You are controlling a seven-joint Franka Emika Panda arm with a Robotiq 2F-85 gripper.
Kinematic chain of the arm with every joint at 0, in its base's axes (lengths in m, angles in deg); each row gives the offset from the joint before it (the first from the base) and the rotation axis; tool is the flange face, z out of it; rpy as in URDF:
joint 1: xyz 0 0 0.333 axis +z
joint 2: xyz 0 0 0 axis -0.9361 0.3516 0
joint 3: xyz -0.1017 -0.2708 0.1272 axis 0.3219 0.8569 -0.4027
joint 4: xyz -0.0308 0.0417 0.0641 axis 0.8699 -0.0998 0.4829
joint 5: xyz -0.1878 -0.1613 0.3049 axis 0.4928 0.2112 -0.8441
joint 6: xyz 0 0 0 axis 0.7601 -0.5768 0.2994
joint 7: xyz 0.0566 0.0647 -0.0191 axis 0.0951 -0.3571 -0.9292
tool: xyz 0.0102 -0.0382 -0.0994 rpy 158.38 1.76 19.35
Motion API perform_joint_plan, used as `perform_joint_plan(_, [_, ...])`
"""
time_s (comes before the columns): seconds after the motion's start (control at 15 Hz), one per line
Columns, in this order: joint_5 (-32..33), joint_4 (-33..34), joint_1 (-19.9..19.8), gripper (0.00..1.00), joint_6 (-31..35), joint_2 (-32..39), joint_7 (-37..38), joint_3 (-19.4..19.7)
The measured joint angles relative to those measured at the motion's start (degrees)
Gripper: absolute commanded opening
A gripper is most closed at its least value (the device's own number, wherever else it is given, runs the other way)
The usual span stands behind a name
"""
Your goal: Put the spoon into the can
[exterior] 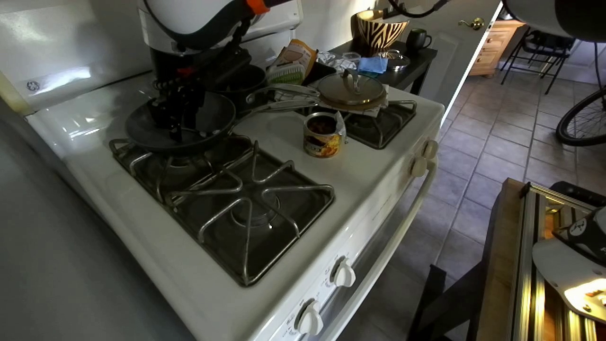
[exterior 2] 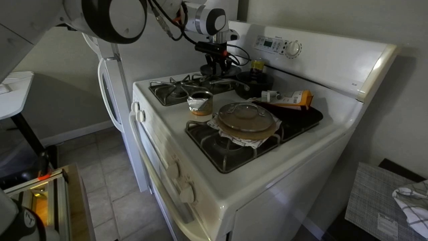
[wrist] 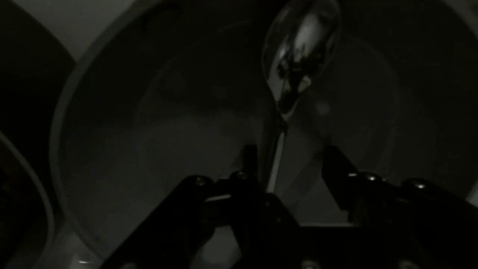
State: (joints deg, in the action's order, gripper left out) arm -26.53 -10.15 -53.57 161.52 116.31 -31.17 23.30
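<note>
Spoon [wrist: 304, 41]: it's in the frying pan [wrist: 168, 149], bowl end up top in the wrist view and clipped by the edge. The end of its handle disappears behind the gripper [wrist: 290, 162], so no idea where it stops.
Gripper: jaws stand well apart, with the spoon handle running in the gap, closer to the jaw on that view's left. Way too dark to tell if they touch.
Frying pan: dark and murky inside; in both exterior views the gripper blocks part of it.
Can [exterior: 326, 146]: upright on the white stove top [exterior: 279, 142], well apart from the pan. Something dark and chunky in it, can't say what. Print on it is too blurry to read, and in an exterior view the foil flap [exterior 2: 197, 104] covers part of the side anyway.
Black pot [exterior 2: 253, 88]: just beside the pan, insides mostly hidden.
Yellow-topped container [exterior 2: 257, 64]: lower part is tough to see; can't tell whether it's in the pot or behind it.
Glass lid [exterior 2: 245, 117]: sits on some round brown thing [exterior 2: 249, 135] I can't identify.
Arm [exterior: 199, 12]: chopped off by the top edge in an exterior view.
</note>
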Motion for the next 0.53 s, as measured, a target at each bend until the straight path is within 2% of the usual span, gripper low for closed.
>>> perform_joint_plan(0.13, [0.0,0.2,-0.1,0.03,0.0,0.0,0.0,0.0])
perform_joint_plan(0.2, [0.0,0.2,-0.2,0.0,0.0,0.0,0.0,0.1])
perform_joint_plan(0.53, [0.0,0.3,-0.3,0.02,0.0,0.0,0.0,0.0])
